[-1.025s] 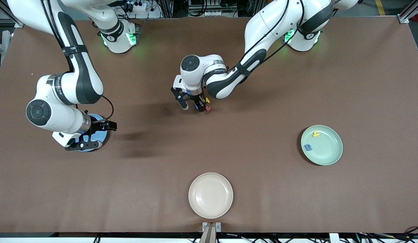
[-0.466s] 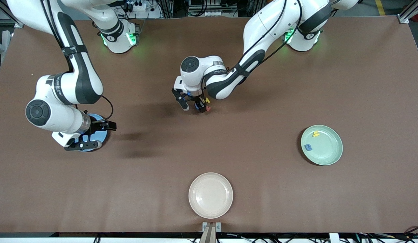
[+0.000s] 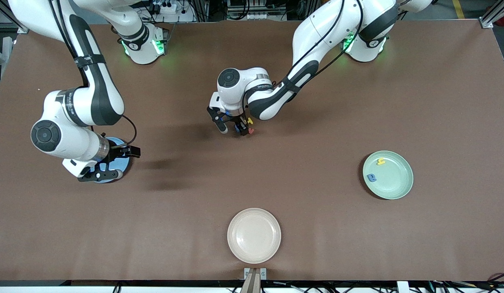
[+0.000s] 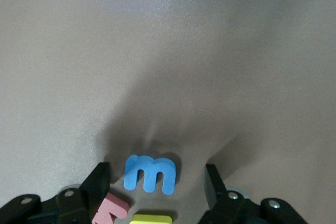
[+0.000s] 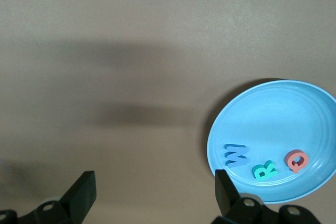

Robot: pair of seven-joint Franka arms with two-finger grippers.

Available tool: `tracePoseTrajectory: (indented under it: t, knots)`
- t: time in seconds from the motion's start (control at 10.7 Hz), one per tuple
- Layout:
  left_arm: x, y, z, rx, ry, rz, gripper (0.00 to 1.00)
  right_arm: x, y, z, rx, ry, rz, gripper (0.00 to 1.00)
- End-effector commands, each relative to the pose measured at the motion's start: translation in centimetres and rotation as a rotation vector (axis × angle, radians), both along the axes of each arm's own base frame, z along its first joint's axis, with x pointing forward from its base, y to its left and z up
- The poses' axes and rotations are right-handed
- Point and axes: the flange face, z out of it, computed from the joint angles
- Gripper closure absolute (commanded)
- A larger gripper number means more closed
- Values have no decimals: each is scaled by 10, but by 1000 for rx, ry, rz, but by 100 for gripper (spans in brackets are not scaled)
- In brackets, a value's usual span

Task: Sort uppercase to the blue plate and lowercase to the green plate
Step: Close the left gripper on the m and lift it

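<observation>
My left gripper (image 3: 233, 128) is open and low over the table's middle. In the left wrist view its fingertips (image 4: 100, 181) straddle a blue foam letter shaped like an m (image 4: 150, 172). A red letter (image 4: 111, 208) and a yellow letter (image 4: 152, 219) lie close by, both partly hidden. In the front view the yellow H (image 3: 249, 120) and the red letter (image 3: 251, 130) lie beside the gripper. My right gripper (image 3: 121, 162) is open and empty over the blue plate's (image 5: 273, 124) edge. The plate holds the blue W (image 5: 235, 155), green R (image 5: 264, 170) and red Q (image 5: 295, 160). The green plate (image 3: 394, 179) holds a yellow h (image 3: 381, 161) and a blue letter (image 3: 371, 177).
A cream-white plate (image 3: 254, 235) stands empty near the table's edge closest to the front camera. The right arm's body covers most of the blue plate (image 3: 125, 166) in the front view.
The left arm's elbow has shifted slightly while its gripper stays over the letters. The right arm has not moved.
</observation>
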Motion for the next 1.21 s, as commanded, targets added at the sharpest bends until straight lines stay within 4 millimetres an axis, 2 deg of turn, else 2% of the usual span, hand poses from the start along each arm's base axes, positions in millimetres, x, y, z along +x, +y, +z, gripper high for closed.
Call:
tracePoseTrajectory:
  t: [0.0,0.09,0.19,0.28,0.37,0.65,0.84,1.12]
  knots:
    - [2,-5,-2,-6,-13,-5,32,-2,-3,4,0,-1,0,0]
    - [-1,-7,-3,-6,-13,-8,42,-2,-3,4,0,1,0,0]
    - [-5,-9,-3,-8,-13,-8,70,-2,-3,4,0,1,0,0]
    - [-5,-9,-3,-8,-12,6,91,-2,-2,4,0,1,1,0]
    - [-10,-12,-3,-11,-16,-2,100,-3,-2,4,0,2,1,0]
    - [-1,-9,5,-14,-34,21,100,-2,-2,4,0,1,1,0]
    - [5,-10,28,-30,-58,84,100,-3,-2,5,0,1,2,0]
    - [24,2,69,-13,-70,169,100,-3,-1,5,0,1,1,0]
